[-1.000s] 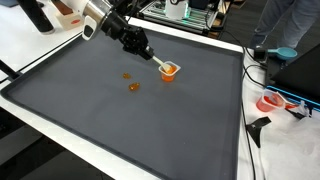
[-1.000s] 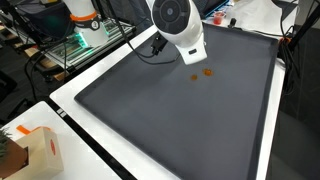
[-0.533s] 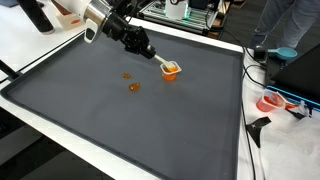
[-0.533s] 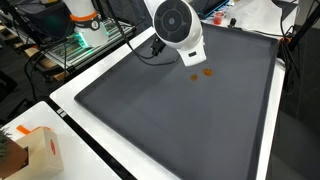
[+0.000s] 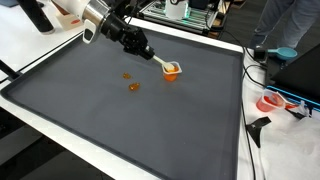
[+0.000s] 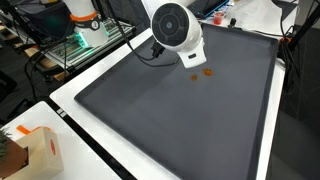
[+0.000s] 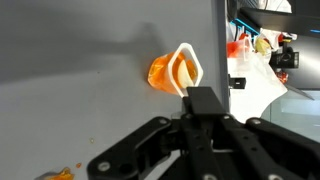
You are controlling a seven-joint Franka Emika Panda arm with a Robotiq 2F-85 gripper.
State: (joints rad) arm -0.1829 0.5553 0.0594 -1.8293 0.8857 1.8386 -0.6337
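Nearest, in an exterior view, a cardboard box (image 6: pixel 30 150) on the white table (image 5: pixel 40 122). Beyond it, a dark mat (image 5: pixel 150 130), flat and grey, covering nearly the whole tabletop inside a white border. Further in, two small orange bits (image 5: pixel 134 87) lying on the mat, close together and apart from everything else. Visible in both exterior views.

Past those, on the far half of the mat and near its far edge, an orange cup (image 5: pixel 172 71). In the wrist view, sits just beside the mat's border. Touching it, a white piece (image 5: pixel 161 64), seen in the wrist view as a pale tip inside the thin white rim of the orange cup (image 7: pixel 160 72). Long axis of the white piece slants from the gripper (image 5: pixel 152 58) down toward the cup, in line with the arm's reach. The cup stands upright.

Jaws drawn narrow, tips meeting right at the white piece. It is pinched between them.

Farthest back, a workshop room: equipment racks (image 6: pixel 70 45) with cables behind the table, and a person in jeans (image 5: pixel 300 20) standing off the far corner.
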